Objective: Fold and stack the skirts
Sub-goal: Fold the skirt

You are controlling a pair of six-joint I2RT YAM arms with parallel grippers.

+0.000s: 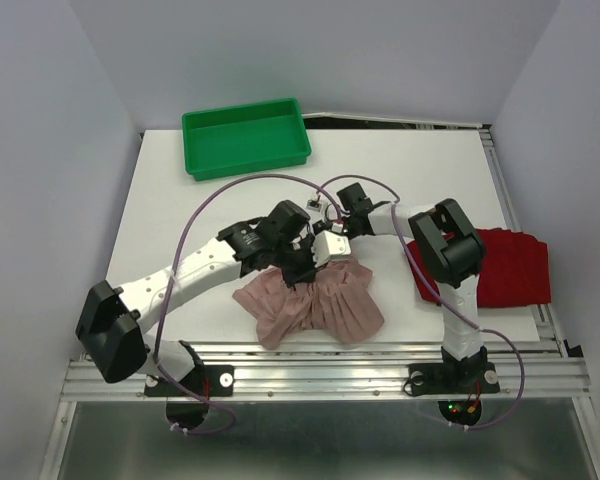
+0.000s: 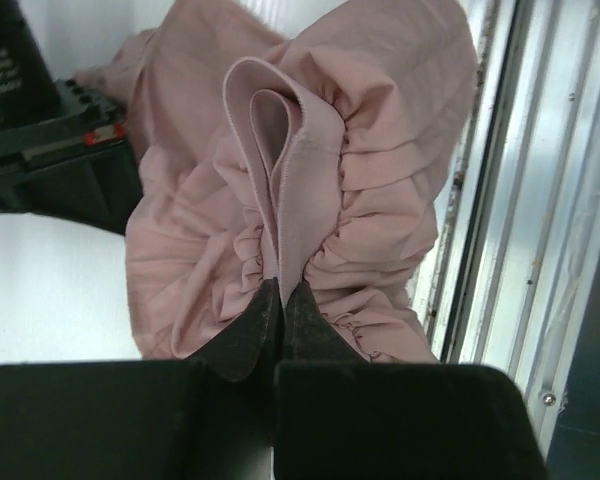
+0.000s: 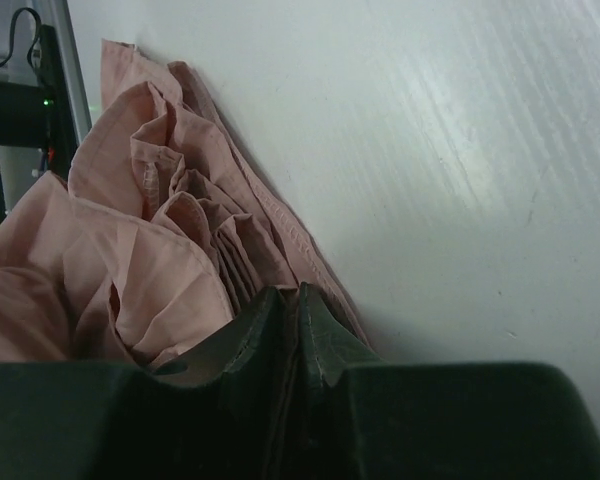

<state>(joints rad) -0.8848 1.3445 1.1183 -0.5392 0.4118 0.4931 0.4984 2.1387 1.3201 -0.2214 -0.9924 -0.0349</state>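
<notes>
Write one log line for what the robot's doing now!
left tool: pinching pink skirt waistband | right tool: closed at skirt edge | red skirt: lying aside

We see the near skirt (image 1: 310,305) at the table's (image 1: 420,170) front edge, centre; the other skirt (image 1: 510,265) lies right of it, apart; the tray (image 1: 245,137) sits behind, far left.

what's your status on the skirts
Left fingers shut on pink skirt waistband. Right fingers shut at its edge. Red skirt lies apart at right, untouched. Nothing in the way; tray far back.
</notes>
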